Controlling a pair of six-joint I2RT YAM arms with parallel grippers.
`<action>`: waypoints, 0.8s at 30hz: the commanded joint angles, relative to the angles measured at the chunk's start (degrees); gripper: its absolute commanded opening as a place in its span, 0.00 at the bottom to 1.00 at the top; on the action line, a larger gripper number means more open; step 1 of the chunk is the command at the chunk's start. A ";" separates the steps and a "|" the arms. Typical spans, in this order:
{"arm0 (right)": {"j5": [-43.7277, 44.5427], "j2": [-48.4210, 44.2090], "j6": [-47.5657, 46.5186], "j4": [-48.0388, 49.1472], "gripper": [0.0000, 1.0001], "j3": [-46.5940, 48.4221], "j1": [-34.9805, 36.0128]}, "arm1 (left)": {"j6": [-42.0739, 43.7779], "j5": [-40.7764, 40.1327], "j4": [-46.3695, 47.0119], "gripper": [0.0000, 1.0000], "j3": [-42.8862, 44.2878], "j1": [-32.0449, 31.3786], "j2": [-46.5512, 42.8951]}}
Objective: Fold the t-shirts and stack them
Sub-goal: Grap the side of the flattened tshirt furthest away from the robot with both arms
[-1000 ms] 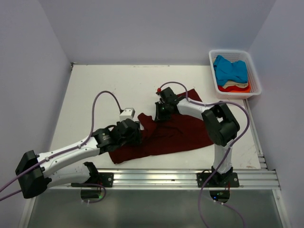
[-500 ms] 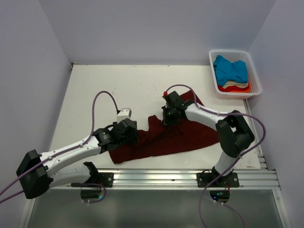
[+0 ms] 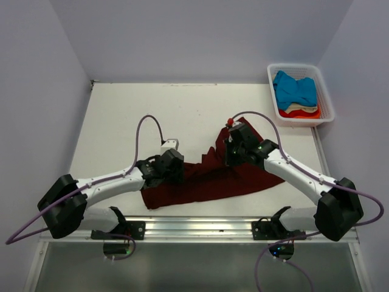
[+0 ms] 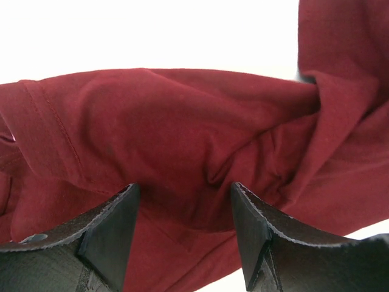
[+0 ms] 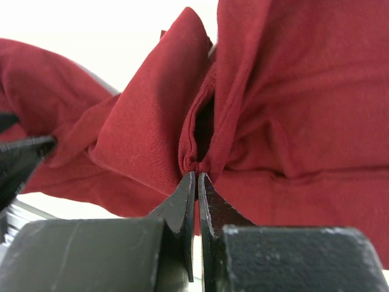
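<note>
The dark maroon t-shirt (image 3: 209,182) lies crumpled on the white table, near the front. My right gripper (image 3: 230,157) is shut on a pinched fold of it and lifts that fold into a ridge; the right wrist view shows the jaws closed on bunched cloth (image 5: 196,175). My left gripper (image 3: 176,174) is over the shirt's left part. In the left wrist view its jaws stand apart (image 4: 185,204) with maroon cloth (image 4: 182,121) below and between them. A bright blue t-shirt (image 3: 295,88) lies on a cream one (image 3: 296,107) and an orange-red one (image 3: 306,114).
The white slatted basket (image 3: 326,100) with those shirts stands at the table's back right. An aluminium rail (image 3: 200,228) runs along the near edge. Purple cables loop above both arms. The table (image 3: 140,115) is bare white at the back and left.
My right gripper has moved to the right, dragging the pinched maroon fold with it, and its arm has swung outward. My left gripper has come down a little over the shirt.
</note>
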 commanded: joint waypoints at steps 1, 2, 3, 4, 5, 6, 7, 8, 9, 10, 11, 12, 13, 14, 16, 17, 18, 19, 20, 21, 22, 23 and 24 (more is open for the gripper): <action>0.66 -4.91 1.65 -3.09 0.00 -3.47 0.38 | 3.01 1.12 5.32 0.65 4.19 0.87 2.02; 0.30 -5.44 1.92 -3.27 0.00 -4.09 0.38 | 3.54 1.29 5.50 0.65 6.11 1.13 2.55; 0.04 -5.97 2.61 -3.44 0.00 -5.49 0.55 | 4.16 1.38 5.32 0.65 7.17 1.31 3.34; -0.23 -6.59 3.06 -3.62 0.00 -6.20 0.64 | 5.12 1.47 5.24 0.65 8.31 1.57 3.78; -0.14 -7.03 3.76 -3.71 0.00 -6.73 0.90 | 5.65 1.56 5.32 0.65 10.67 2.09 4.22; -0.23 -7.21 4.11 -3.53 0.00 -8.12 1.08 | 6.18 1.99 5.15 0.65 11.92 2.36 4.92; -0.14 -7.56 4.55 -3.18 0.00 -8.75 1.25 | 7.14 2.26 5.15 0.65 13.15 2.62 5.36; -1.10 -7.82 4.73 -3.01 0.00 -9.36 1.34 | 7.50 2.52 5.23 0.65 15.60 3.15 5.80; -1.72 -7.74 5.08 -2.83 0.00 -10.15 1.69 | 7.94 3.57 5.58 0.65 16.66 3.41 6.76; -1.90 -7.47 5.08 -2.83 0.00 -10.42 1.87 | 8.81 4.19 6.11 0.65 17.81 3.50 7.47; -2.33 -6.78 5.17 -2.83 0.11 -10.60 2.04 | 9.17 4.89 6.11 0.65 20.17 3.77 8.43; -2.60 -6.33 5.17 -2.83 0.17 -10.69 2.05 | 9.52 6.38 6.11 0.64 21.32 3.86 10.27; -2.60 -5.98 5.17 -3.00 0.23 -10.60 2.13 | 10.14 7.17 6.03 0.64 22.38 3.86 11.33; -2.43 -5.72 5.34 -3.00 0.31 -10.60 2.31 | 10.40 9.27 6.11 0.63 24.13 3.77 13.69; -2.25 -5.98 5.43 -2.92 0.38 -10.42 2.48 | 11.28 11.83 7.16 0.61 25.28 3.86 15.90; -2.08 -6.24 5.43 -3.00 0.39 -10.34 2.40 | 11.46 12.97 7.78 0.61 25.81 3.86 17.22; -1.73 -6.76 5.52 -3.00 0.40 -9.99 2.48 | 12.07 15.68 9.26 0.60 25.90 3.86 19.41; -1.46 -7.12 5.52 -3.35 0.41 -9.72 2.49 | 12.51 17.45 9.80 0.59 25.90 3.86 20.73; -1.02 -7.47 5.52 -3.62 0.41 -9.55 2.49 | 12.78 18.86 9.98 0.58 26.34 3.86 21.96; -0.67 -8.08 5.52 -3.88 0.42 -9.02 2.49 | 13.04 22.53 11.02 0.57 26.34 3.77 24.15; 0.03 -8.44 5.52 -4.75 0.42 -8.84 2.49 | 13.83 24.48 11.38 0.55 26.34 3.77 25.30; 0.73 -8.79 5.52 -4.94 0.42 -8.58 2.49 | 13.92 26.41 11.13 0.53 26.95 3.68 27.67; 1.17 -9.57 5.70 -5.37 0.43 -8.49 2.40 | 14.10 26.78 9.82 0.51 27.31 3.77 28.65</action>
